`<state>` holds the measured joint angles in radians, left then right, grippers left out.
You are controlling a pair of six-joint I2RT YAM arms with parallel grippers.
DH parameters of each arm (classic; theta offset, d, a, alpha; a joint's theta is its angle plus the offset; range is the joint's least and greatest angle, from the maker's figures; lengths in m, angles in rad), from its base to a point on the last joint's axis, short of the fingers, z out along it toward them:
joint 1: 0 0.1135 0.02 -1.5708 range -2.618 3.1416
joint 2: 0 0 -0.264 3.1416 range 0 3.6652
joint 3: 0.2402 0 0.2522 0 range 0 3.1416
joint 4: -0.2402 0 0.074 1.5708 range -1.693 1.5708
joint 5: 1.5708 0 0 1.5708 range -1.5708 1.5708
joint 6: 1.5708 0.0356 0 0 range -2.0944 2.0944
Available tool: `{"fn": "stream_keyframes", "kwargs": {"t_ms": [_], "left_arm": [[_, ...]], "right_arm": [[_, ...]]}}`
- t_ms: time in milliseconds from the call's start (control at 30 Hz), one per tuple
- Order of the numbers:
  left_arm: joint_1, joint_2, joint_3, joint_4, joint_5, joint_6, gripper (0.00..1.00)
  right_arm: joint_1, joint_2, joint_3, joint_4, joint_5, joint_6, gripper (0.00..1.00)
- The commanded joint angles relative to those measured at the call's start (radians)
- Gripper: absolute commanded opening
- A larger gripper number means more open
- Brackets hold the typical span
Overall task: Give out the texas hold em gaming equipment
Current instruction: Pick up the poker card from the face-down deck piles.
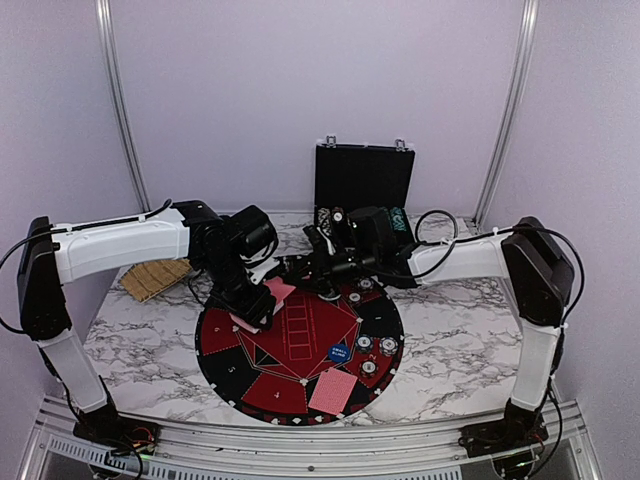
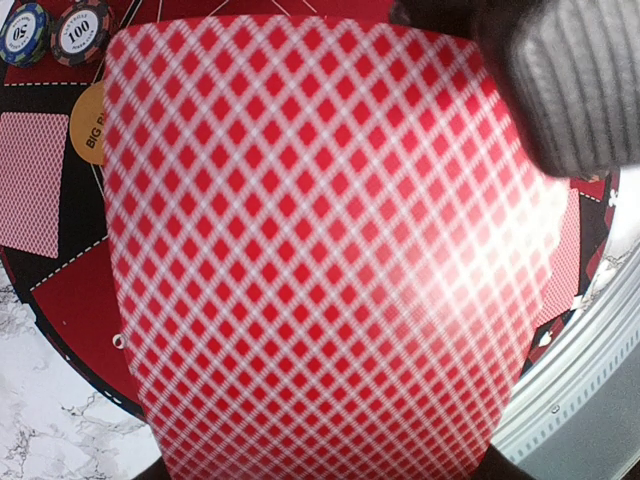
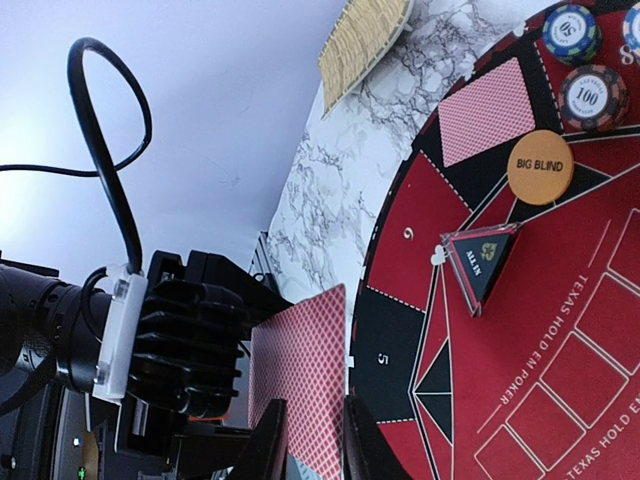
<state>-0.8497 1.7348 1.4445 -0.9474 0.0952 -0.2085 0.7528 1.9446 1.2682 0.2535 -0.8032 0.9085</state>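
My left gripper (image 1: 258,303) hovers over the left part of the round mat (image 1: 300,385), shut on a red-backed playing card (image 1: 281,290). That card fills the left wrist view (image 2: 320,260) and hides the left fingers. My right gripper (image 1: 303,268) reaches in from the right. In the right wrist view its jaws (image 3: 312,400) stand narrowly apart with the same card (image 3: 300,360) between them. One right finger (image 2: 570,80) overlaps the card's corner. On the mat lie three chips (image 3: 592,95), an orange BIG BLIND disc (image 3: 540,166), a clear triangular ALL IN marker (image 3: 482,262) and another card (image 3: 485,120).
An open black case (image 1: 363,180) stands at the back. A beige woven piece (image 1: 155,278) lies at the left. On the mat's right side are a blue disc (image 1: 340,352), three chips (image 1: 377,350) and a card (image 1: 333,390). The two arms are close together over the mat.
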Motion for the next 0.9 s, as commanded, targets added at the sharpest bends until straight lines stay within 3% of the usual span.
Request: {"fn": "stream_keyframes", "kwargs": {"t_ms": [0, 367, 867], "left_arm": [[0.003, -0.011, 0.010, -0.004, -0.006, 0.009, 0.41], [0.003, -0.012, 0.011, -0.004, -0.003, 0.008, 0.41], [0.004, -0.020, 0.005, -0.004, -0.007, 0.005, 0.41]], "right_arm": [[-0.005, -0.026, -0.009, 0.013, -0.019, 0.002, 0.20], [0.006, 0.014, -0.012, 0.031, -0.041, 0.013, 0.23], [0.017, 0.046, -0.003, 0.050, -0.065, 0.033, 0.18]]}}
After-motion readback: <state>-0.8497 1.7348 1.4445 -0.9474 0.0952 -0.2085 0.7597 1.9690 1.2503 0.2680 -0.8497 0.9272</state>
